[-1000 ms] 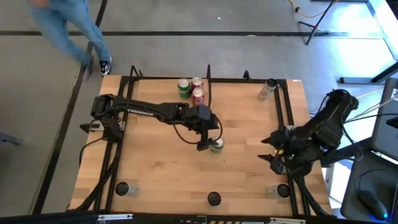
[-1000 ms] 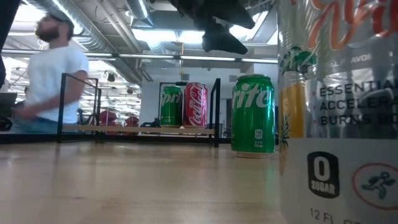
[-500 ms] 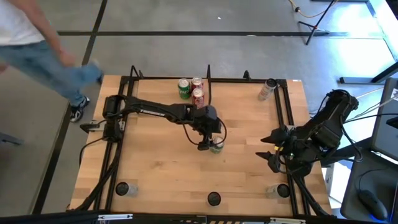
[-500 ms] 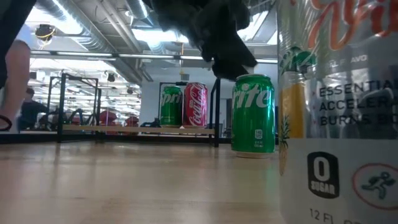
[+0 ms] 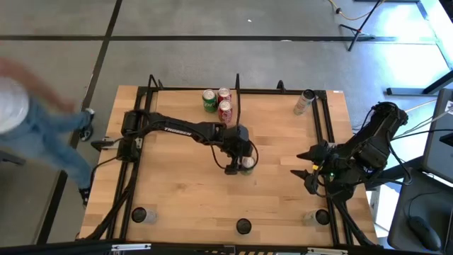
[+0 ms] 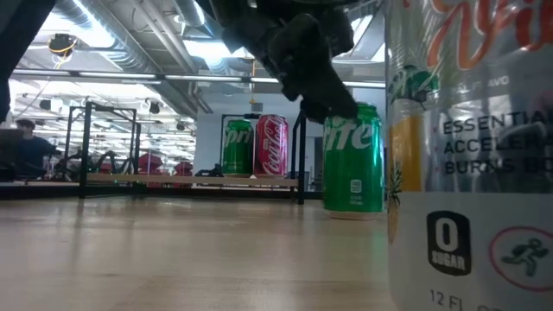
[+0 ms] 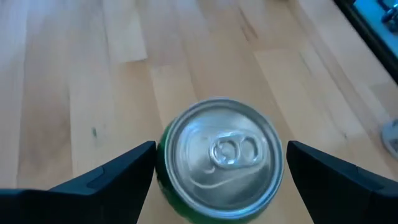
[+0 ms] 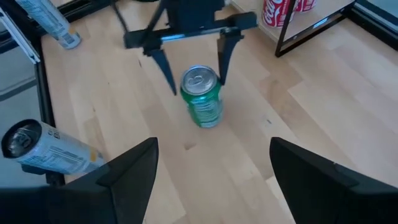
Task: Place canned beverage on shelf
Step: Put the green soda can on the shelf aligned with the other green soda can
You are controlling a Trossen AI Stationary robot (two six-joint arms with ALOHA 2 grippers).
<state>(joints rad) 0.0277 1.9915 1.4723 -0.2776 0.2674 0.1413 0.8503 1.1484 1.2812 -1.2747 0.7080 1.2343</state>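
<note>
My left gripper point(image 5: 239, 167) hangs over the green can point(image 5: 246, 166) in mid-table, jaws spread wide with a finger on either side of its rim and nothing gripped. From my wrist, the silver lid point(image 7: 219, 157) sits between my fingertips point(image 7: 124, 168), a little nearer one than the other.

The risk, as I judge it: if I close off-centre, one finger meets the can first and shoves or tips it. Gripping too near the rim could let it slip on the lift.

The shelf point(image 5: 184, 94) lies beyond my gripper at the table's far edge, with another green can point(image 5: 209, 101) and two red cans point(image 5: 225, 106) already on it; a careless set-down could knock them.

My right gripper point(image 5: 309, 165) waits open, well off to the side.

Partial lettering reads "ite" on the green can and "0 SUGAR" and "ESSENTIA" on the near can point(image 6: 471, 155); one red can point(image 6: 271, 145) bears Coca-Cola script.
</note>
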